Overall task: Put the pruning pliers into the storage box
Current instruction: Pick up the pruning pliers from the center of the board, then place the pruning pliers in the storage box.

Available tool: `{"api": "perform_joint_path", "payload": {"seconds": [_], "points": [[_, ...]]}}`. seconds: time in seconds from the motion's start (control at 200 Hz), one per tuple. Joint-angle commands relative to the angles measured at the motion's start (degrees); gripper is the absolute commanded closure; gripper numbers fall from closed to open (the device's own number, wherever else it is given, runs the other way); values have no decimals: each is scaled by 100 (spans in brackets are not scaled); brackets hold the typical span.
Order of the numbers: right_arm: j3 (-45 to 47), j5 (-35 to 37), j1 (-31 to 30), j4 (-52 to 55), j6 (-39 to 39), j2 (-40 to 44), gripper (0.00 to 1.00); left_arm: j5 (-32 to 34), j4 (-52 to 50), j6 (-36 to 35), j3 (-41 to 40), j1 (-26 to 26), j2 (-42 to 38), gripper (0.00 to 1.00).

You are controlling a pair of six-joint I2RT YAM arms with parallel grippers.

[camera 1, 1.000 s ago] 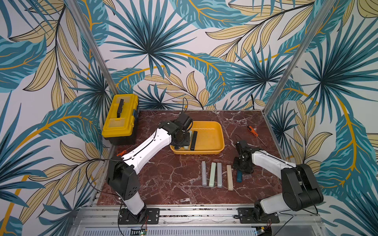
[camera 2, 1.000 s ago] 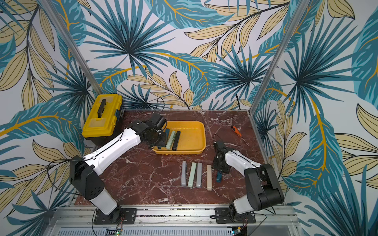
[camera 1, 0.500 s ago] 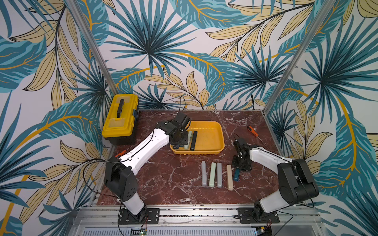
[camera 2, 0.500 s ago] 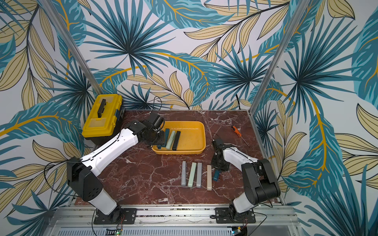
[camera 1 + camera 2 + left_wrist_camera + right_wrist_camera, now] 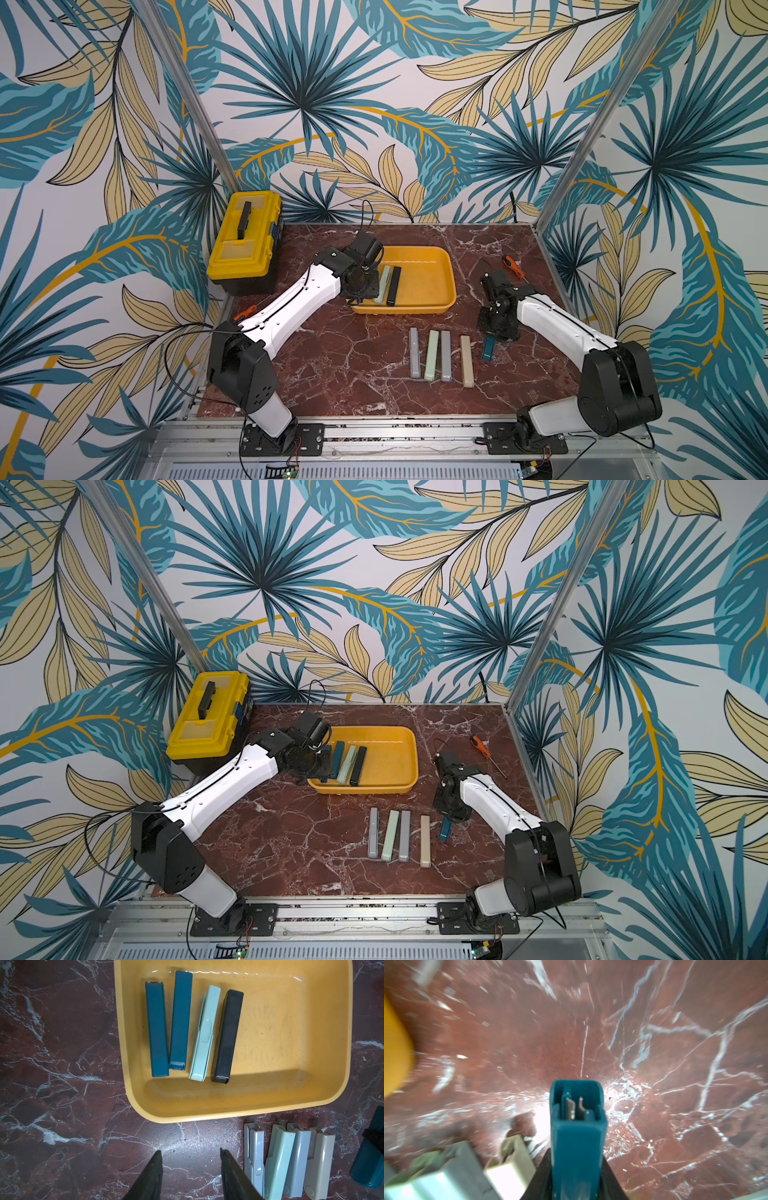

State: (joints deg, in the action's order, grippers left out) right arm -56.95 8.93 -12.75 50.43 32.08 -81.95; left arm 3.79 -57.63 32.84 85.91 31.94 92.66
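The storage box (image 5: 449, 270) (image 5: 411, 750) (image 5: 207, 1115) is a yellow-orange tray at the back middle of the table. Two dark teal pruning pliers (image 5: 158, 1028), a mint green one (image 5: 204, 1032) and a black one (image 5: 227, 1036) lie in its left part. A grey (image 5: 414, 353), a mint (image 5: 431, 355), a grey (image 5: 446, 355) and a beige one (image 5: 466, 360) lie in a row in front of the tray. My right gripper (image 5: 496, 332) (image 5: 576, 1155) is shut on a dark teal plier (image 5: 488, 348) (image 5: 577, 1126), held tilted right of the row. My left gripper (image 5: 361, 286) (image 5: 190, 1152) is open and empty at the tray's left edge.
A yellow lidded toolbox (image 5: 245, 241) stands at the back left. An orange-handled screwdriver (image 5: 513, 266) lies at the back right, behind the right arm. Another small orange-handled tool (image 5: 245, 311) lies by the left table edge under the left arm.
My right gripper has shut on the dark teal plier and tipped it up off the table. The left arm has barely shifted by the tray.
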Motion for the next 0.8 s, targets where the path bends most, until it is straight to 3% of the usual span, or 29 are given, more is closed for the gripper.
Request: {"api": "perform_joint_path", "payload": {"seconds": [0.0,0.381,0.796], "points": [[-568,167,-16,709,-210,236,75,-1,88,2,-161,-73,-337,52],[-3116,-38,-419,1439,-479,-677,76,34,239,171,-655,-215,-771,52],[-4695,-31,-1272,948,-508,-2420,75,-242,617,1045,-1600,-234,-1411,52]]}}
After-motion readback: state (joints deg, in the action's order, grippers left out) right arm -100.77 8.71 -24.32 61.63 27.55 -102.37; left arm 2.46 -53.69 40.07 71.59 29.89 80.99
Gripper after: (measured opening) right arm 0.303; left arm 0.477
